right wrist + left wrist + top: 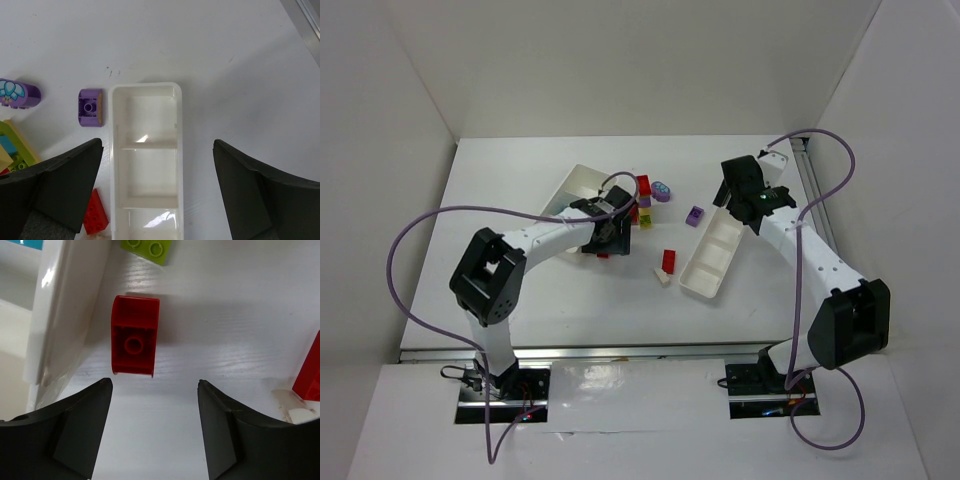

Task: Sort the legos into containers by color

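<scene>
Light: bright, even, from overhead.
Shadows: soft, short beside the red brick [134, 342].
Glare: highlights on the long tray [146, 165] floor and the smaller tray's wall [60, 305].
Focus: the jaws slightly soft in both wrist views.

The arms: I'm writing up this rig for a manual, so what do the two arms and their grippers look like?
Both arms have white links and chunky black joint housings. A loose purple cable loops along each one down to its base. The left gripper and right gripper have broad matte black fingers with curved inner edges. A small green light glows on the right arm's wrist.
</scene>
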{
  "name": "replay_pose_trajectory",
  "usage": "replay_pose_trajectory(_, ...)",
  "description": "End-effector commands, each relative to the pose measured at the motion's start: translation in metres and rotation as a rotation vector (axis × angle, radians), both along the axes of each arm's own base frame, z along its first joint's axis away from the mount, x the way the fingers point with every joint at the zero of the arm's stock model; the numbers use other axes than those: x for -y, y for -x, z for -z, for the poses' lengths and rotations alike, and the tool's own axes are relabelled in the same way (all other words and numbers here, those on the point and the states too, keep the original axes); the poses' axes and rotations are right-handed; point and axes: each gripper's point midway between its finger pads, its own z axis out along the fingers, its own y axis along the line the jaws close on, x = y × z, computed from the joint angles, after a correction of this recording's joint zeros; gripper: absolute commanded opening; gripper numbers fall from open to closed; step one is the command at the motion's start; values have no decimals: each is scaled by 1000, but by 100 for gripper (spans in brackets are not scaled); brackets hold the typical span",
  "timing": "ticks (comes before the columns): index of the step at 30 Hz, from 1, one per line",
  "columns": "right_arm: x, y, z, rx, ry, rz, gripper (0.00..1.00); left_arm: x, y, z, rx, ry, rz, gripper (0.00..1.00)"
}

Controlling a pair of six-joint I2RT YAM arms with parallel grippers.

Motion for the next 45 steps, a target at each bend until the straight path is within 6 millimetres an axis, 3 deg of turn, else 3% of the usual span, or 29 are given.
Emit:
replay_pose_trajectory(1,3,5,-16,34,4,1,98,-2,-12,12,28,-2,-33,79)
replay_pose_trajectory(8,2,6,-14,25,-6,0,98,-2,-23,22,23,-27,-27,68)
replay_pose_trajectory(14,2,8,-13,20,-11,7,98,3,-37,7,60,-7,-18,41)
replay_pose_trajectory(17,-2,8,-13,20,-11,-2,98,7,-38,1,66,7,6,39)
replay_pose_trajectory(22,-2,8,-13,24,-17,3,98,9,-43,-6,85,9,25,84)
replay_pose_trajectory(24,-2,8,-13,24,-17,3,98,3,-44,-6,92,-24,19,90)
replay_pose_trajectory(28,-3,8,-12,21,-24,-3,98,-1,-52,-2,102,-74,22,90)
replay_pose_trajectory(40,-3,8,-12,21,-24,-3,98,12,-62,14,92,-60,64,67)
replay_pose_trajectory(43,-3,8,-12,21,-24,-3,98,12,-59,15,78,-58,69,50)
replay_pose_trajectory(45,-4,6,-14,32,-27,-3,98,15,-64,4,90,-50,69,37)
